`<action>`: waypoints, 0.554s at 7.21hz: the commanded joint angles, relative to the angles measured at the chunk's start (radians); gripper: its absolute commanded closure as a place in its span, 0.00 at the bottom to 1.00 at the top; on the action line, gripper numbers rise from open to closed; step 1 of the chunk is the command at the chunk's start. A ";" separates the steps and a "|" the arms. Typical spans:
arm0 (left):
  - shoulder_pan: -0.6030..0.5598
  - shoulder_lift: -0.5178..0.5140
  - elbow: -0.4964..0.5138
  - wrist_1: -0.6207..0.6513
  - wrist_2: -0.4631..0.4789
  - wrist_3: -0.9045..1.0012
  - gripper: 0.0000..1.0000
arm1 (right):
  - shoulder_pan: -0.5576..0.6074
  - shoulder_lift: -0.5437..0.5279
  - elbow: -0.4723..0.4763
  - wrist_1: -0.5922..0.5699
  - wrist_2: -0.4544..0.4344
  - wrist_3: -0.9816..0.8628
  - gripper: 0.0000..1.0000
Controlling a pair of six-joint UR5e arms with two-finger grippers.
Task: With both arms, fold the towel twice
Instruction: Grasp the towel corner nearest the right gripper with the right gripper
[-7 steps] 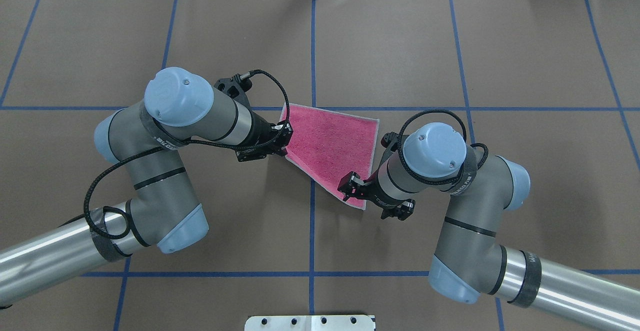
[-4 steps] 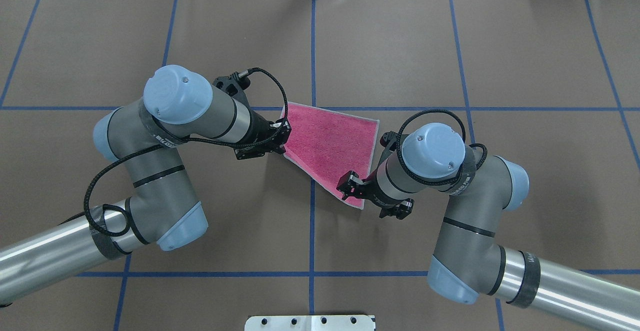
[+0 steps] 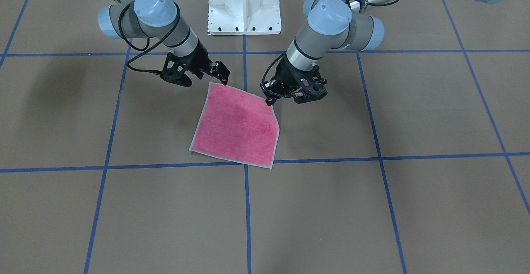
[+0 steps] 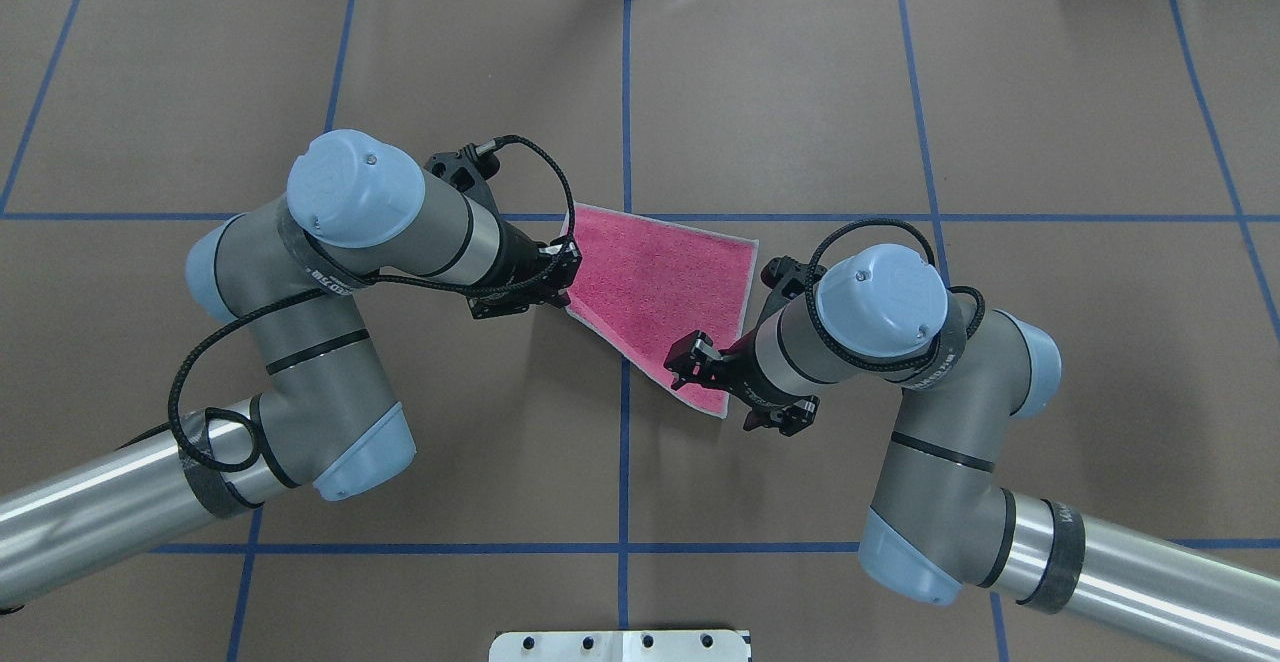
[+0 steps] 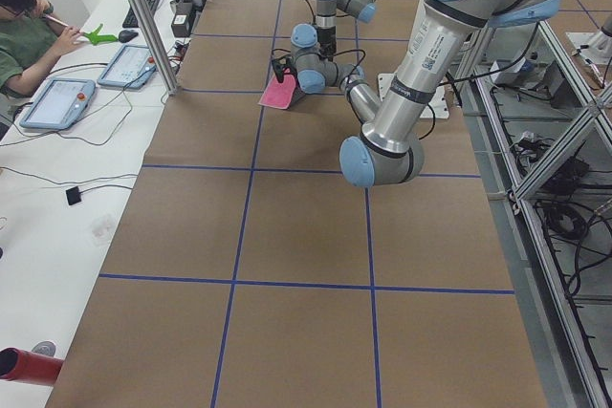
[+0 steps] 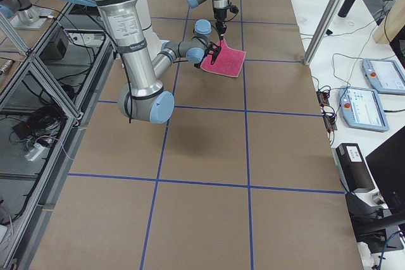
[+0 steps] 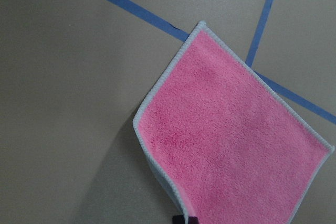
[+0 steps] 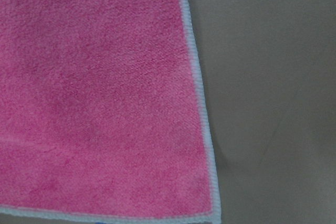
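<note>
a: where is the towel (image 4: 660, 287) seen?

b: it is spread pink face up on the brown-papered table (image 4: 1050, 92), across the centre blue tape line (image 4: 625, 92), its far edge lying flat beside a cross line. the pale stitched border is shown all round.

a: how is the left gripper (image 4: 568, 260) pictured?

b: it is seen pinched on the towel's near corner on the robot's left; that corner is lifted off the paper, as shown by the raised, curled edge in the left wrist view (image 7: 157, 169). in the front-facing view the left gripper (image 3: 270, 99) is met at the towel's (image 3: 238, 127) upper right corner.

a: and the right gripper (image 4: 690, 362)?

b: it is placed over the other near corner. its fingertips are seen at the border, but it is open and the cloth is not clamped. the right wrist view is filled by pink terry (image 8: 94, 93) with the border running down the side and along the bottom.

a: what else is framed?

b: the white pedestal (image 3: 244, 5) is shown between the arm bases, and a seated operator (image 5: 24, 31) is seen at a side bench (image 5: 57, 188) with tablets.
</note>
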State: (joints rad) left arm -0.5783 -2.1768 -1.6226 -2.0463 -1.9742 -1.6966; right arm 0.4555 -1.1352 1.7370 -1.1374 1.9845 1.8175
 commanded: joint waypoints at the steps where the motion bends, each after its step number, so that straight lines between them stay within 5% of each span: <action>1: 0.000 0.000 0.001 0.000 0.000 0.000 1.00 | 0.000 0.000 -0.024 0.016 -0.019 0.077 0.03; 4: 0.000 0.000 0.001 0.000 -0.002 0.000 1.00 | 0.000 0.005 -0.028 0.018 -0.056 0.127 0.09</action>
State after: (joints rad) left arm -0.5783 -2.1767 -1.6214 -2.0463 -1.9745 -1.6966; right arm 0.4557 -1.1321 1.7120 -1.1202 1.9437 1.9245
